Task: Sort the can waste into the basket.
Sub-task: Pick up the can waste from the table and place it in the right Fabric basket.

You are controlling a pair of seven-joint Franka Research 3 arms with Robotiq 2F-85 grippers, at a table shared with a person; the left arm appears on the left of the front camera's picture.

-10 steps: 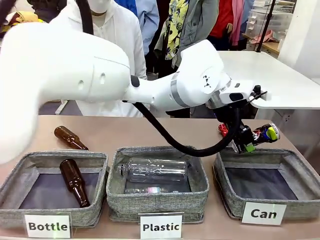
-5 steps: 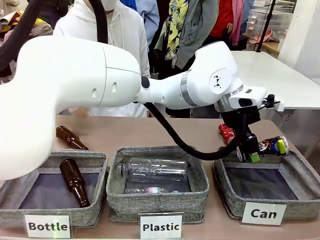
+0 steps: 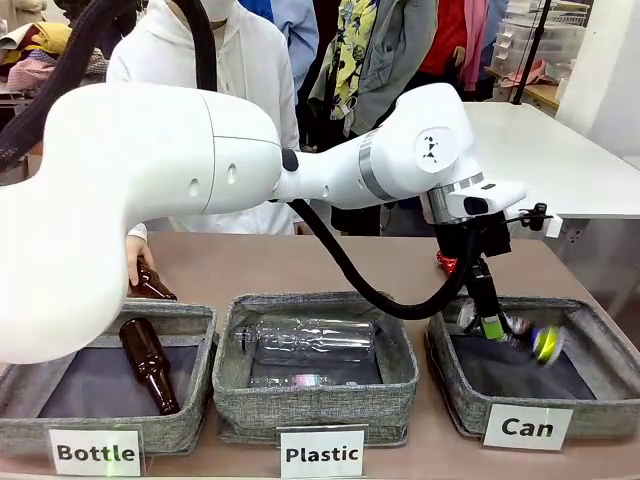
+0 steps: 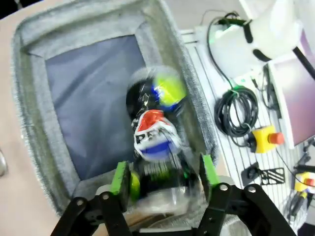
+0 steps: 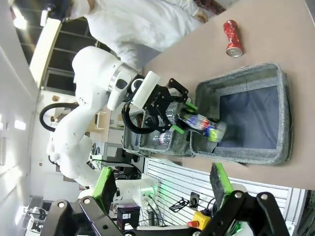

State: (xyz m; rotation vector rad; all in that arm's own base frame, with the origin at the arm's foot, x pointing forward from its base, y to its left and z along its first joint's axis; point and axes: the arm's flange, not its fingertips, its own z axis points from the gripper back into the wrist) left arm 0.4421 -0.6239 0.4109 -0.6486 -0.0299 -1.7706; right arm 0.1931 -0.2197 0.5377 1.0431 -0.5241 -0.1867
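Note:
The black can [image 3: 532,341] with blue-yellow print is blurred and tilted, dropping into the grey basket [image 3: 600,322] labelled "Can". My left gripper [image 3: 489,320] hangs open just above the basket's left part. In the left wrist view the blurred can [image 4: 153,129] slips away from between the sharp green pads [image 4: 120,178] towards the basket's dark lining [image 4: 83,88]. The crushed red can [image 3: 445,262] lies on the table behind the basket, also seen as the red can [image 5: 232,38]. My right gripper [image 5: 161,172] is open and empty, well off the table.
The "Plastic" bin [image 3: 315,405] holds clear bottles and the "Bottle" bin [image 3: 60,425] holds a brown bottle [image 3: 150,362]. A person's hand [image 3: 134,262] rests on another brown bottle [image 3: 152,286] on the table behind it.
My left gripper came down over the "Can" basket and opened; the black can left its fingers and is falling in. A person's hand reached the brown bottle on the table.

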